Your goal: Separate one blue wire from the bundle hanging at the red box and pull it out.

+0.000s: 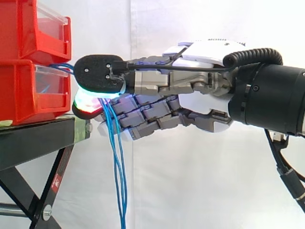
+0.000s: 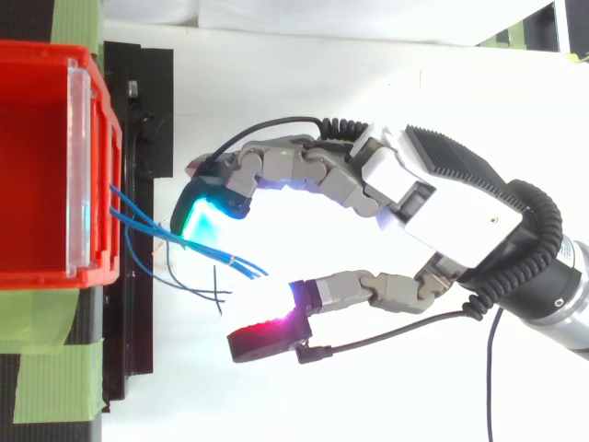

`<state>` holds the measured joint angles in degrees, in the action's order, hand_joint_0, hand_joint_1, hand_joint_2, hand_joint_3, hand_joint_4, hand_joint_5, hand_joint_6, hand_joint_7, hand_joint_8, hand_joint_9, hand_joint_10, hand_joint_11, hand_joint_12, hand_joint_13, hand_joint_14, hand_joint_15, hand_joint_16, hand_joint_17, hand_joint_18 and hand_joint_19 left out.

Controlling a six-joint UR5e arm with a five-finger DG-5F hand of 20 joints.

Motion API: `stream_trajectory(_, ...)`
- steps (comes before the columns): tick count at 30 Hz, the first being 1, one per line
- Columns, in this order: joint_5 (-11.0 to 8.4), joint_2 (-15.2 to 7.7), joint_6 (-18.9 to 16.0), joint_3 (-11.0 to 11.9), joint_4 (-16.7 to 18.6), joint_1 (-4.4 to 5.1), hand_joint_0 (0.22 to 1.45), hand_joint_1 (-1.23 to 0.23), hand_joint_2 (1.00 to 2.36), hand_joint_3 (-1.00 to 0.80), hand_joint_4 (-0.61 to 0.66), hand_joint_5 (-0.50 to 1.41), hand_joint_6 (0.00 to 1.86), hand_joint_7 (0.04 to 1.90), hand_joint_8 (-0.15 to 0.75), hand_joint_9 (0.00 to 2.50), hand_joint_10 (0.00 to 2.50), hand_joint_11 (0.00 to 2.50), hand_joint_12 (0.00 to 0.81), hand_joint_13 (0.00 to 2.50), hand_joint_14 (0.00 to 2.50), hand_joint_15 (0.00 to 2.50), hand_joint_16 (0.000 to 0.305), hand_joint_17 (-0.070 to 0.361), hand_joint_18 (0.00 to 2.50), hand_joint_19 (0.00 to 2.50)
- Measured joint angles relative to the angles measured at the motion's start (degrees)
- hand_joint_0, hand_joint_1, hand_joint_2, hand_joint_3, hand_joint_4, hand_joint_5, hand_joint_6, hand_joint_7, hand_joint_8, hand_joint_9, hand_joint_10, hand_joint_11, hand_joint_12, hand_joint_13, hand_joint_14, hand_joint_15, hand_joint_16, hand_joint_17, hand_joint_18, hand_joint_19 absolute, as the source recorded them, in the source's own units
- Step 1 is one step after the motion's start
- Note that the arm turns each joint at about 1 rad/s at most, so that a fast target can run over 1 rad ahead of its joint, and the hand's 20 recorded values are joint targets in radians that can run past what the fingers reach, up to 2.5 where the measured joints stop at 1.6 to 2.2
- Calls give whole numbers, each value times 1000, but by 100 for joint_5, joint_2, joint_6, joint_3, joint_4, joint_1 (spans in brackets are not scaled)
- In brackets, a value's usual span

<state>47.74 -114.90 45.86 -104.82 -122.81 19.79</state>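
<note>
A bundle of thin blue wires [image 1: 121,191] comes out between the two stacked red bins [image 1: 28,90] and hangs down past the front of the stand. From above, the wires [image 2: 235,261] fan out from the red bin's [image 2: 37,166] clear front. My hand [image 1: 200,90] reaches in from the right, level with the bins. One finger, with a cyan-glowing pad [image 2: 204,214], rests against the wires close to the bin. The thumb, with a red-glowing pad [image 2: 262,336], stands well apart from that finger, with the loose wire ends in the wide gap between them. Nothing is pinched.
The bins sit on a black stand [image 1: 33,138] with crossed legs at the left. Green tape [image 2: 46,368] marks the stand beside the bin. A white curtain lies behind, with free room to the right of and below the hand.
</note>
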Motion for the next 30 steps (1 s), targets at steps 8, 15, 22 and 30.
stream_trajectory(8, 4, 1, -51, 0, -4, 6, 612, -706, 1007, -434, 214, -75, 503, 1410, 267, 750, 6, 184, 327, 669, 14, 355, 46, 104, 587, 435)
stream_trajectory(15, 7, 3, -117, 1, -5, 28, 609, -688, 1007, -429, 212, -73, 504, 1393, 265, 768, 6, 190, 326, 679, 14, 368, 46, 104, 597, 456)
stream_trajectory(22, 6, 3, -165, 2, -42, 40, 596, -662, 1007, -425, 217, -76, 501, 1329, 268, 775, 6, 196, 329, 680, 15, 372, 47, 105, 601, 456)
stream_trajectory(30, 7, 2, -194, 3, -74, 42, 593, -637, 1009, -403, 224, -83, 502, 1264, 267, 783, 6, 187, 329, 682, 15, 371, 47, 106, 604, 464)
